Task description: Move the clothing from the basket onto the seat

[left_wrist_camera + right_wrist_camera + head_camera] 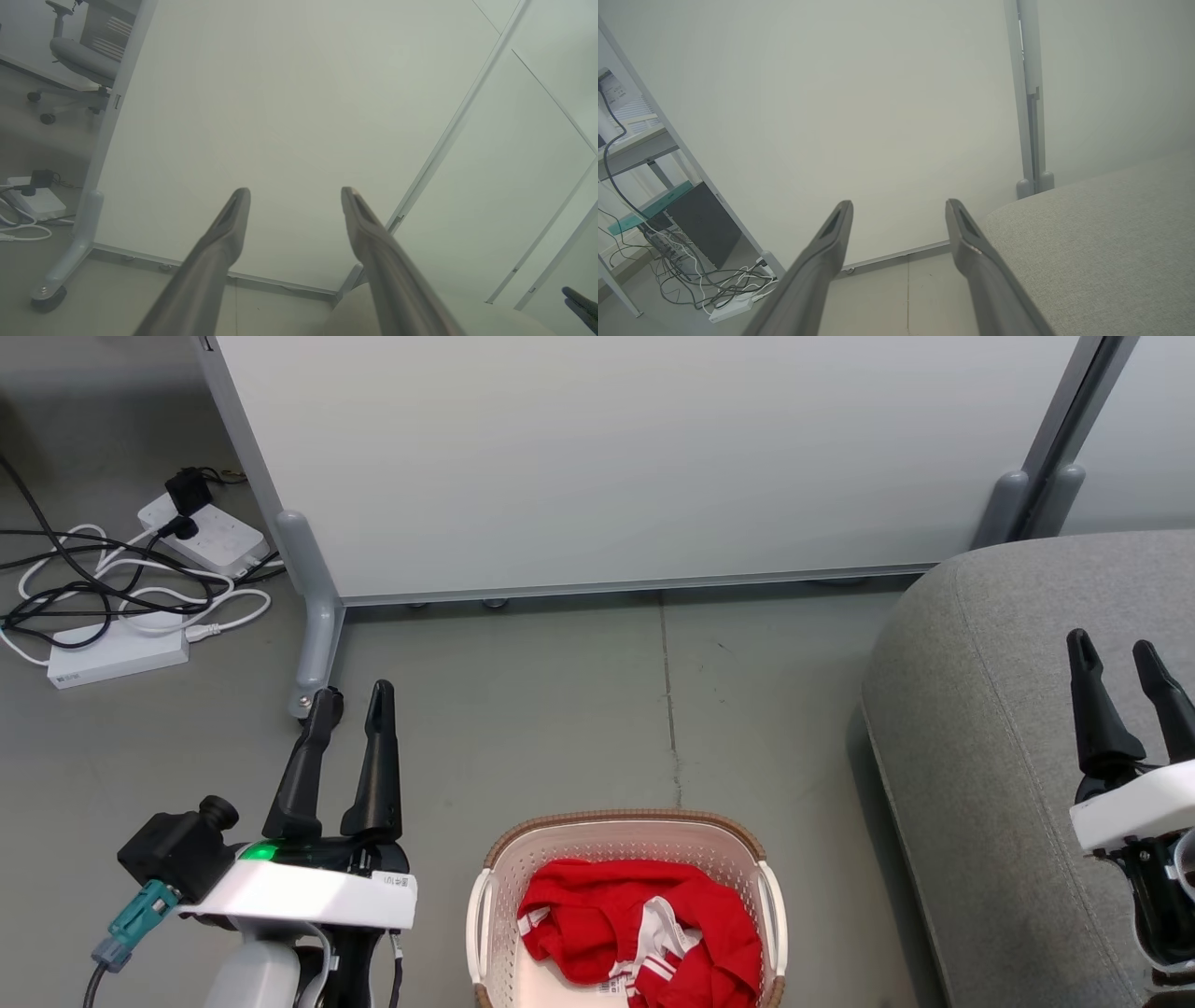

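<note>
Both claws gape empty, the left gripper [354, 693] at lower left and the right gripper [1111, 642] before the grey seat [980, 709] at right, while crumpled red, white-striped clothing [597, 905] lies in the cream basket [616, 819] at bottom centre.

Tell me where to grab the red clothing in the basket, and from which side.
Pinch the raised crumpled fold at the middle of the clothing, coming straight down from above. The basket walls it in on every side, and the heap lies loose and bunched, so a top ridge likely gives the surest bite.
</note>
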Tool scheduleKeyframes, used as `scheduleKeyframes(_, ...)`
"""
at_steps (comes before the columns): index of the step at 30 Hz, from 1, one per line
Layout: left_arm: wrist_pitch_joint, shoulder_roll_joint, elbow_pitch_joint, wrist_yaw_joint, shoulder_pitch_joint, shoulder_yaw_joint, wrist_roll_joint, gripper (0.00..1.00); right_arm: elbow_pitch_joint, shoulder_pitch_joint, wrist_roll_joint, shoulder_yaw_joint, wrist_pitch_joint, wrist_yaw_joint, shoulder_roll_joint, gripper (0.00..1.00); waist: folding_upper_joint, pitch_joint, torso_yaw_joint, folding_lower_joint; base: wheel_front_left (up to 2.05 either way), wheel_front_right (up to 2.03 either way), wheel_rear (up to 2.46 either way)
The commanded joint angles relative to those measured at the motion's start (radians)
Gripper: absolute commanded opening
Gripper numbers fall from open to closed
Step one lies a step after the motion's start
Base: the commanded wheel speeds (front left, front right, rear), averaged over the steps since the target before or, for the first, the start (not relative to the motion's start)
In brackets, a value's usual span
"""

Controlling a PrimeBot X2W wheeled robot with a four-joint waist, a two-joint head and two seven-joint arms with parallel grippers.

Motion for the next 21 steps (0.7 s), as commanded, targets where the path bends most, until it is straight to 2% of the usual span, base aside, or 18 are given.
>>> scheduleKeyframes(1,-0.003,0.012,-0.003,0.012,-0.037,0.000,0.048,1.00,-0.020,-0.004,-0.037,0.016,-0.023,0.005,-0.011,1.00,-0.0001,0.000,0.000,0.0000,0.00,0.00,0.00)
scheduleKeyframes(8,0.001,0.026,0.031,0.037,-0.047,-0.005,0.159,1.00,-0.017,0.013,-0.119,0.066,-0.072,0.005,-0.004,1.00,-0.0001,-0.002,0.001,0.0000,0.00,0.00,0.00)
scheduleKeyframes(21,0.027,0.038,0.100,0.078,-0.051,0.010,0.297,1.00,0.036,0.064,-0.234,0.123,-0.154,0.005,0.027,1.00,-0.0001,-0.012,0.002,0.0000,0.00,0.00,0.00)
